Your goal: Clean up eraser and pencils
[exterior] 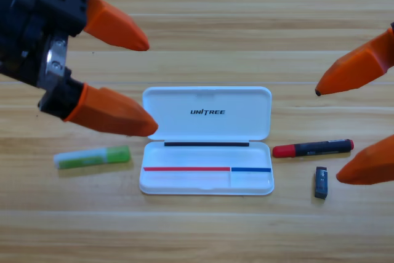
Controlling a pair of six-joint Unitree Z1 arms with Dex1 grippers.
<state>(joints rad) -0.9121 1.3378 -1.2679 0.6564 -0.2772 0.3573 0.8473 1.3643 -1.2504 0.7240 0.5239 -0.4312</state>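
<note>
The white UNITREE case [206, 164] lies open in the middle of the table, its tray holding none of the loose items. A light green and whitish pen [92, 157] rests on the wood left of the case. Right of the case lies the red-capped marker [313, 148] with its black barrel. Just below it stands the small dark eraser [321, 182]. My left gripper [148, 87] hangs open at the upper left, above the green pen and beside the case lid. At the right edge my right gripper [326, 135] is open, its orange jaws above and below the marker's far end.
The wooden table [203, 232] runs across the whole view, with bare wood in front of the case and behind it.
</note>
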